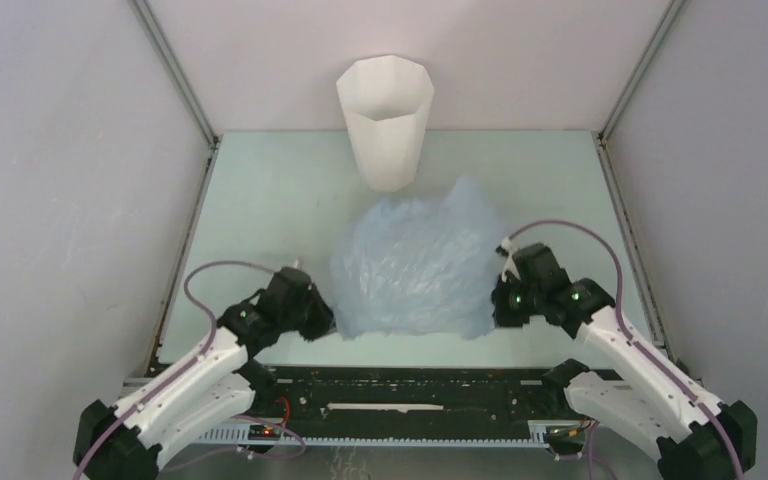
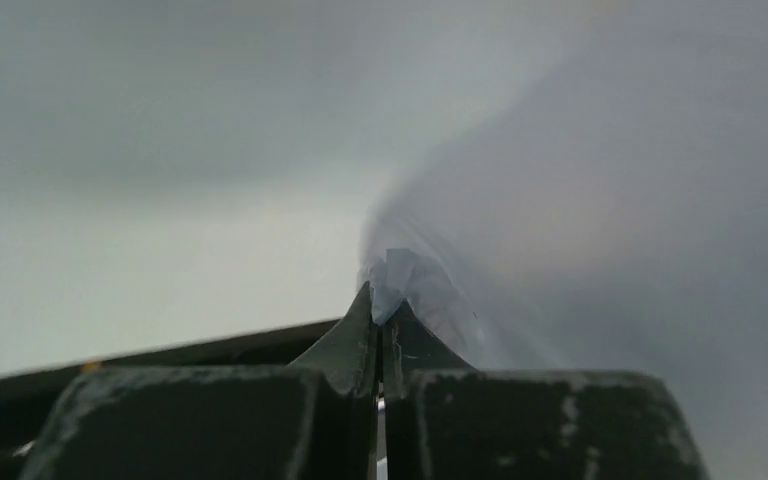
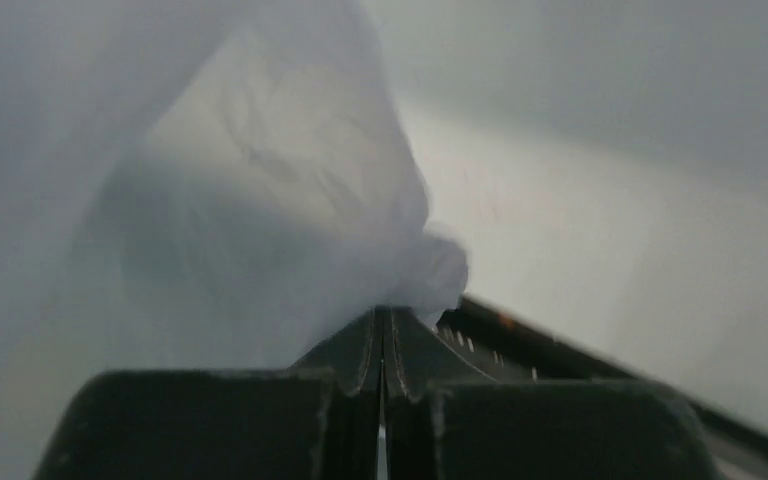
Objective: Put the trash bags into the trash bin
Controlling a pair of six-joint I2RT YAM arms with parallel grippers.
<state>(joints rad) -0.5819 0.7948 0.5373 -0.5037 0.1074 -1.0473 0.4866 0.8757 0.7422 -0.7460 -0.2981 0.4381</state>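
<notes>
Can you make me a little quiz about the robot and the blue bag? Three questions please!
1. True or false: the trash bag is already inside the trash bin.
2. How many grippers pinch the bag? A) none B) one C) two
3. Fill in: the bin stands ____ on the table, beyond the bag.
Key: 1 false. 2 C: the left gripper and the right gripper are both shut on it. 3 upright.

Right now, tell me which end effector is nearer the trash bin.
Left, narrowly: left end effector sits near-left of the trash bin; right end effector near-right, farther sideways.
</notes>
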